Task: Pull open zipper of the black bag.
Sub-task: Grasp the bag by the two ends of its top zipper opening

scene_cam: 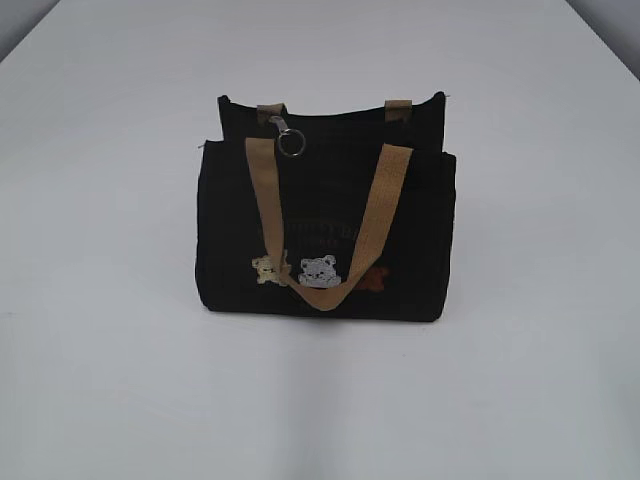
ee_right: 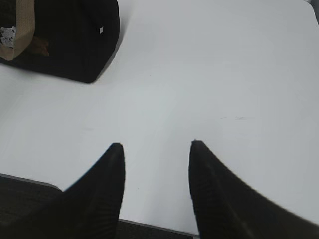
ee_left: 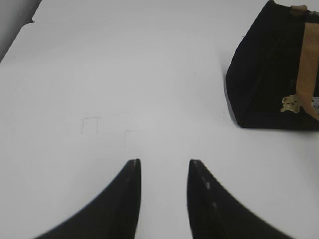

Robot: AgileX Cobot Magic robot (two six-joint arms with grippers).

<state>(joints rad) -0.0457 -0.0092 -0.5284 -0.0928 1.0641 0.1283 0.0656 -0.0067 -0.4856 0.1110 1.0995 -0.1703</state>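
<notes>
The zipper (scene_cam: 330, 108) runs along the top edge of the black bag (scene_cam: 327, 210), and its silver pull with a round ring (scene_cam: 289, 140) hangs down over the front near the top left corner, just beside the left end of the near tan strap (scene_cam: 330, 220). The bag stands upright at the middle of the white table (scene_cam: 100, 250), front face toward the exterior camera. The near strap droops in a loop across the front, passing over a cream bear patch (scene_cam: 266, 269) and a grey bear patch (scene_cam: 318, 271); faint lettering sits above them. The far strap's (scene_cam: 398, 106) ends show at the back rim.

The left gripper (ee_left: 164, 167) hovers over bare table, well left of the bag, its black fingers (ee_left: 127, 199) apart with nothing between them. The right gripper (ee_right: 155, 149) hangs near the table's near edge, to the right of the bag, fingers (ee_right: 209, 189) spread and empty. Neither touches the bag.
</notes>
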